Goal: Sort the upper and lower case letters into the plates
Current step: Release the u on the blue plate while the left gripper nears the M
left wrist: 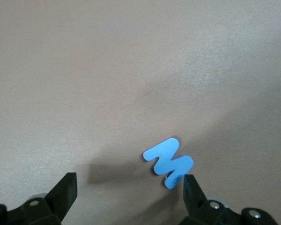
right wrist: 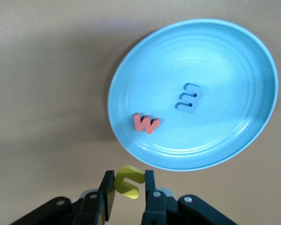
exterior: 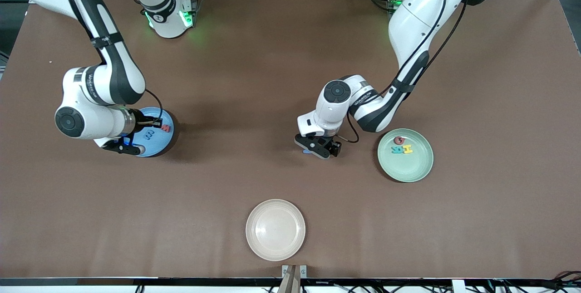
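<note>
Brown table (exterior: pixel 272 80), blue plate (right wrist: pixel 225 70), green plate (exterior: pixel 415 166)

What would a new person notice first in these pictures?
The right gripper holds a small yellow letter over the rim of the sky blue plate, where a red w and a blue letter lie. The open left gripper hovers low over a blue M on the brown table, beside the mint green plate.
</note>
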Robot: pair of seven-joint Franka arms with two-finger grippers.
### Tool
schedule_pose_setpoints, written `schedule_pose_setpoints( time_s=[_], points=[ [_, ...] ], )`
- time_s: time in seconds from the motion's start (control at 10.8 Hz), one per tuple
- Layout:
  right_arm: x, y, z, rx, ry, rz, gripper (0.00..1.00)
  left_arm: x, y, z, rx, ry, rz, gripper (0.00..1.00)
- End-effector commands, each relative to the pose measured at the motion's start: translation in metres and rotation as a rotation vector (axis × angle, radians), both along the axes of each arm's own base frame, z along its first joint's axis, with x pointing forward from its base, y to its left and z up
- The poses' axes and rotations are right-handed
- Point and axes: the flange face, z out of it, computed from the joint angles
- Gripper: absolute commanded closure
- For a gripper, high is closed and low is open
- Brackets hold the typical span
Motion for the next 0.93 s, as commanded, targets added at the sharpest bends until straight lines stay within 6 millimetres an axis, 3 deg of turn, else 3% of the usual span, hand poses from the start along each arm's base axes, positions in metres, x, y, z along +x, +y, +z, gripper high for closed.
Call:
schedule_pose_setpoints(
  time_s=[0.0,0.19,0.28,0.37,0.46,0.65,0.83],
  points=[
    [-0.004,-0.008,-0.01,-0.034,-0.009,0.043,1.0,-0.005,-0.004,-0.001,0.014,-0.013,-0.002,0.0],
    [-0.004,-0.023,-0.018,-0.073,-0.003,0.066,0.98,-0.008,-0.011,0.002,0.014,-0.021,-0.033,0.0],
    [-0.004,-0.027,-0.02,-0.085,-0.002,0.083,0.85,-0.015,-0.022,0.004,0.015,-0.027,-0.068,0.0],
    [-0.003,-0.034,-0.02,-0.096,-0.003,0.132,0.51,-0.013,-0.019,0.002,0.021,-0.028,-0.096,0.0],
    [-0.003,-0.044,-0.018,-0.087,-0.004,0.155,0.01,-0.011,-0.016,-0.001,0.028,-0.029,-0.126,0.0],
    [-0.003,-0.042,-0.005,-0.082,-0.008,0.186,0.0,-0.015,-0.017,-0.01,0.056,-0.039,-0.18,0.0],
    [-0.001,-0.033,0.03,-0.091,-0.003,0.196,0.0,-0.019,-0.015,-0.022,0.105,-0.076,-0.262,0.0]
  ],
)
